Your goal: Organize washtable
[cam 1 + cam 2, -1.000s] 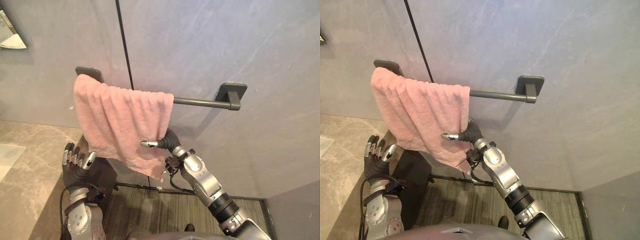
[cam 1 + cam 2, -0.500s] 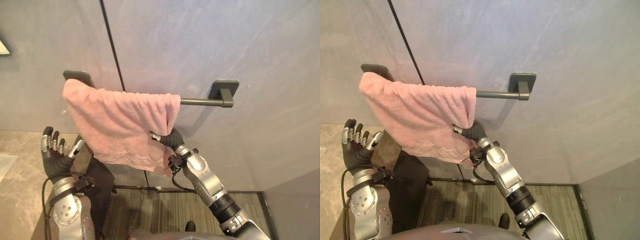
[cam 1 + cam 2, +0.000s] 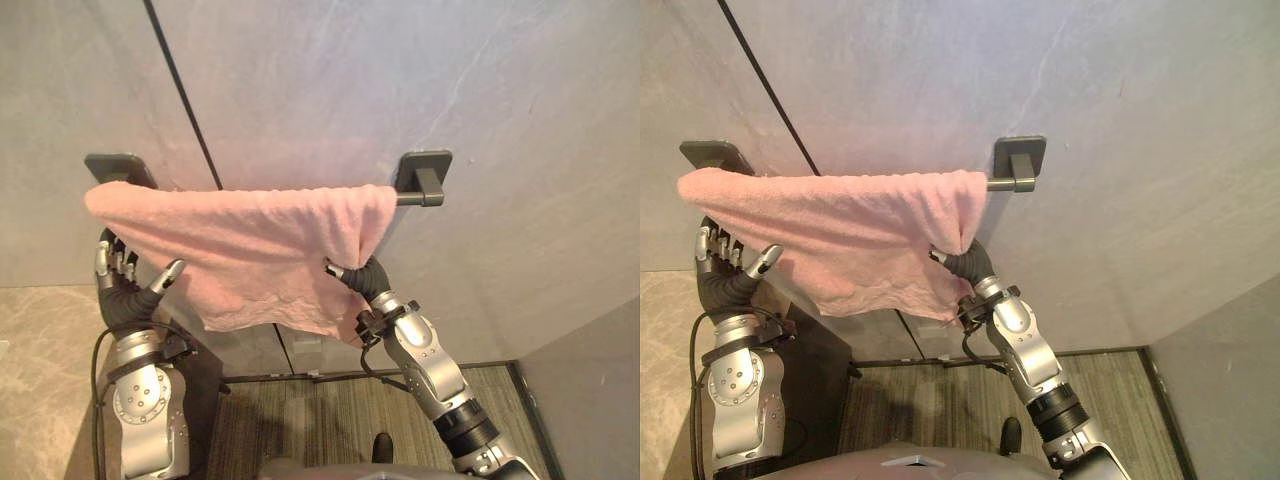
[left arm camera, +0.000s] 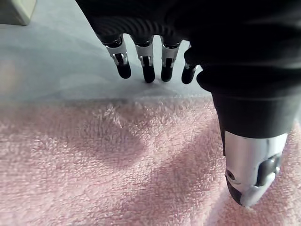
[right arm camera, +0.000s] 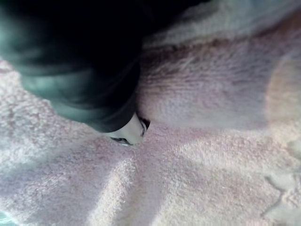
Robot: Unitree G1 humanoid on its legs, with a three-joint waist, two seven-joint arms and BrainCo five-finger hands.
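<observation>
A pink towel (image 3: 250, 240) hangs spread along a dark wall bar (image 3: 406, 199), from the left bracket (image 3: 115, 165) almost to the right bracket (image 3: 425, 175). My right hand (image 3: 368, 280) reaches up under the towel's right end. Its thumb lies on the front of the cloth and its fingers are behind it, pinching the towel (image 5: 197, 155). My left hand (image 3: 128, 295) is raised at the towel's lower left edge, open with straight fingers (image 4: 148, 70). Those fingers reach past the cloth (image 4: 94, 165) toward the wall, and the thumb (image 4: 251, 174) rests on the towel.
The grey wall has a dark vertical seam (image 3: 180, 90) behind the towel. A stone counter (image 3: 40, 380) lies at the lower left, with a dark cabinet side (image 3: 205, 370) beside it. Striped flooring (image 3: 320, 420) runs below, along the wall's foot.
The camera has turned right. My right hand has pulled the towel's right end along the bar toward the right bracket, spreading the cloth. My left hand has risen to the towel's left edge.
</observation>
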